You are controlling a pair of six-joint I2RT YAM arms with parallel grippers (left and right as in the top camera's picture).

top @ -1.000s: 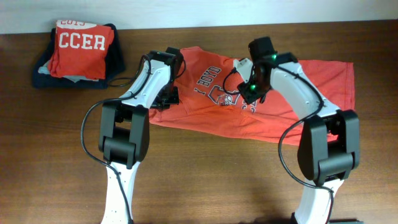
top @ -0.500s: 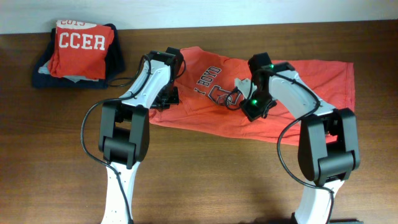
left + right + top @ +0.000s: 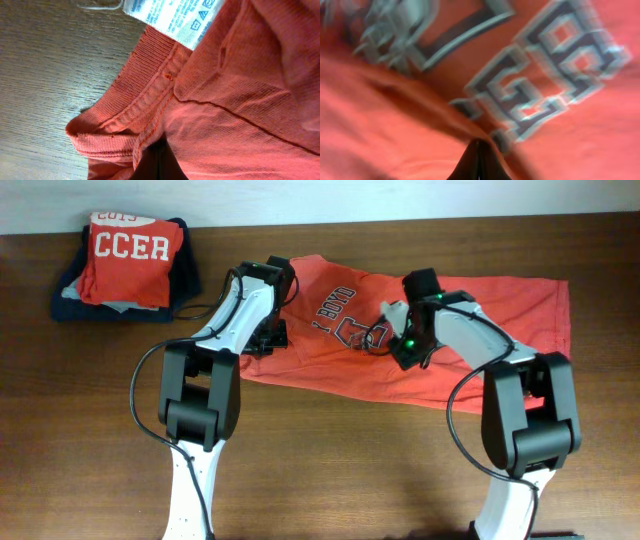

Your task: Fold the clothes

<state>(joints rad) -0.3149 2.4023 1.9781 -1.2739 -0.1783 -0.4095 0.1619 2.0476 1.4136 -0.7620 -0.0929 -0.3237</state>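
T-shirt point(image 3: 520, 310) in orange-red is spread crosswise on the wooden surface point(image 3: 330, 470), with the chest print point(image 3: 345, 320) turned upward. Its ribbed collar point(image 3: 145, 95), just beside the white neck tag point(image 3: 175, 17), is pinched by the left gripper point(image 3: 157, 162), whose jaws are pressed together on the cloth. The right gripper point(image 3: 479, 160), jaws likewise closed but empty, is moving over the shirt by the print. A folded red shirt point(image 3: 130, 255) lettered CCER is stacked on a navy garment point(image 3: 70, 305) at the far left, well apart.
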